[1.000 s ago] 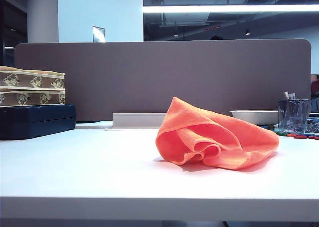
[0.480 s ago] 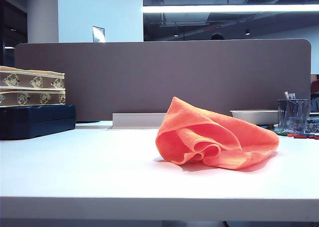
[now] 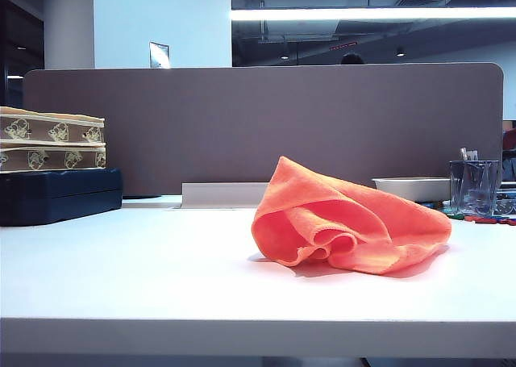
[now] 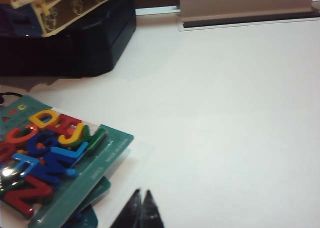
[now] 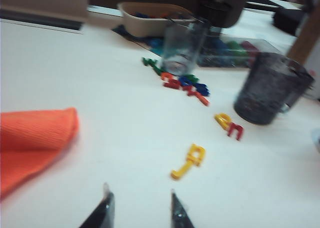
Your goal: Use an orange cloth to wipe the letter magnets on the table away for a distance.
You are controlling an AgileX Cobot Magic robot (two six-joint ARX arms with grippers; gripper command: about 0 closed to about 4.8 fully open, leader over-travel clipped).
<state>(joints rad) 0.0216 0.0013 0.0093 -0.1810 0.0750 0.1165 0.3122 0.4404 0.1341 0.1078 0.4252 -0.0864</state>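
Observation:
The orange cloth (image 3: 347,226) lies crumpled on the white table (image 3: 145,262), right of centre; its folded edge (image 5: 35,140) also shows in the right wrist view. Loose letter magnets (image 5: 192,160) in yellow, red, blue and green lie scattered on the table beyond the cloth, a few of them (image 3: 482,218) visible at the far right in the exterior view. My right gripper (image 5: 139,195) hovers open over bare table between the cloth and the magnets, holding nothing. My left gripper (image 4: 141,195) is shut and empty, beside a packet of letter magnets (image 4: 47,158). Neither gripper shows in the exterior view.
A dark case with patterned boxes (image 3: 52,169) on top stands at the back left. At the back right are a clear cup (image 3: 474,185), a shallow tray (image 3: 411,188) and a dark cup (image 5: 267,90). A brown divider panel (image 3: 266,125) runs behind the table.

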